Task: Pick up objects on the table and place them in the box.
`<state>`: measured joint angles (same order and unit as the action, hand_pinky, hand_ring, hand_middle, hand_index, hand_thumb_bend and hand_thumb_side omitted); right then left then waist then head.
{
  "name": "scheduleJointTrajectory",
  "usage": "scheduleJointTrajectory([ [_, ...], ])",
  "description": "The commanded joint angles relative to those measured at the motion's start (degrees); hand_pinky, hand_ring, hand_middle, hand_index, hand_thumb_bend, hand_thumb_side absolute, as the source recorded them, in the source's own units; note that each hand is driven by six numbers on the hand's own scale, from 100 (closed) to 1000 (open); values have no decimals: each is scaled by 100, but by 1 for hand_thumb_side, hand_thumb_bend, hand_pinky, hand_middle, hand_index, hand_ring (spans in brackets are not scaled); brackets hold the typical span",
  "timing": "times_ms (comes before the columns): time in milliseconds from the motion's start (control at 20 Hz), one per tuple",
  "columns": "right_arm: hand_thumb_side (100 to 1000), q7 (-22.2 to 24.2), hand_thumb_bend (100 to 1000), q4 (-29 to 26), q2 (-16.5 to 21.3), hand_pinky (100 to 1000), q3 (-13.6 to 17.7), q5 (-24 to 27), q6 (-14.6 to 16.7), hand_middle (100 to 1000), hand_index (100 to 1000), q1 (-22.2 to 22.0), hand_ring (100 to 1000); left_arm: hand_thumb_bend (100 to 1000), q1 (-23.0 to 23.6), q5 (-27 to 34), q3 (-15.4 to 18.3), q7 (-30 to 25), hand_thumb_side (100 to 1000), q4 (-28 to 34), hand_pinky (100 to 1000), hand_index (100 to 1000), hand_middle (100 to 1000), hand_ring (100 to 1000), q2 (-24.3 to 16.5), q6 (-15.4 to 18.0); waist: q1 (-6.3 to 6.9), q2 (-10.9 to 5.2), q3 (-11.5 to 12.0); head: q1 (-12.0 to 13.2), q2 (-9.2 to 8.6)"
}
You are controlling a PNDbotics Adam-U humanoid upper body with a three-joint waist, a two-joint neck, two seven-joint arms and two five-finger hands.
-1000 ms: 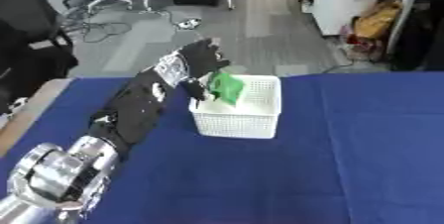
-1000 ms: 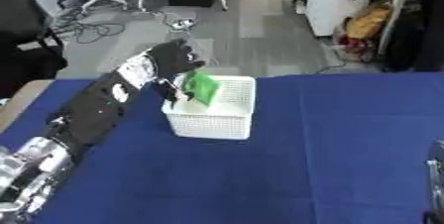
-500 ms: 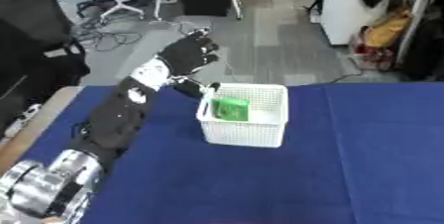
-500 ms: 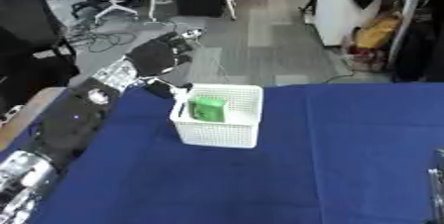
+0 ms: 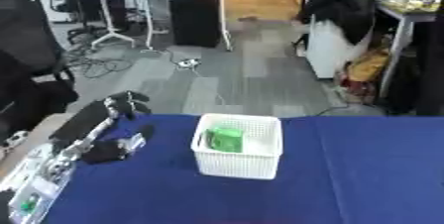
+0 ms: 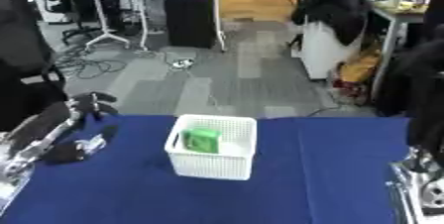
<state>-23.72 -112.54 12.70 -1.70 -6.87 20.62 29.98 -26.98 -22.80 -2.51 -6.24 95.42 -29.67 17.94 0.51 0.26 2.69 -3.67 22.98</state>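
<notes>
Pulled my left hand (image 5: pixel 130 105) back from over the box (image 5: pixel 239 146) since a second ago; it's now off to the left near the counter (image 5: pixel 347 178) edge, well apart from the box. Head camera also tilted up in that time, so the whole view has shifted, not the stuff on the counter.

Fingers on that hand look curled over and I don't see anything in them, so I'd call it empty. My right hand barely shows, just a bit of silver and black at the lower right corner of the right eye view (image 6: pixel 425 188), and I can't tell what its fingers are doing.

Progress-wise: the green packet (image 5: pixel 225 140) is sitting inside the white box, leaning against the left wall. So that one's done. I don't see anything else waiting on the blue counter, apart from a dark lump by my forearm that I can't identify. If that's just arm hardware, I reckon we're basically finished.
</notes>
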Motion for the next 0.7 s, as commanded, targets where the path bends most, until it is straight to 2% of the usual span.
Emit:
scheduleJointTrajectory([
  [50,1000,156,183,6,235,241,-52,-4,273,330,530,17,304,173,-77,1135,281,-202,1000,1216,333,689,613,522,55,-202,-3,-86,41,-793,-681],
  [100,1000,175,190,-23,249,244,-83,37,334,331,529,23,306,174,-75,1337,320,-80,1000,1467,338,686,615,524,34,-211,-18,-87,69,-1117,-997],
  [200,1000,165,222,-124,277,250,-129,134,422,332,527,25,309,173,-79,1586,294,97,1000,1783,338,684,622,527,-20,-206,-36,-77,111,-1599,-1430],
  [250,1000,150,237,-165,287,253,-156,183,469,333,527,35,310,172,-87,1640,243,108,1000,1852,333,683,624,527,-46,-165,-39,-69,124,-1794,-1607],
  [350,1000,132,247,-195,281,256,-209,253,561,334,526,71,311,170,-65,1696,158,12,1000,1901,323,684,621,524,-63,-76,-34,-55,120,-2013,-1831],
  [550,1000,162,240,-204,240,252,-303,319,633,332,527,123,309,167,12,1696,140,-213,1000,1916,313,681,617,519,-99,-48,-19,-26,87,-2093,-1923],
  [700,1000,236,231,-205,202,254,-366,408,616,332,526,155,310,165,70,1697,151,-302,1000,1917,310,682,617,519,-118,-58,-6,-7,45,-2080,-1857],
])
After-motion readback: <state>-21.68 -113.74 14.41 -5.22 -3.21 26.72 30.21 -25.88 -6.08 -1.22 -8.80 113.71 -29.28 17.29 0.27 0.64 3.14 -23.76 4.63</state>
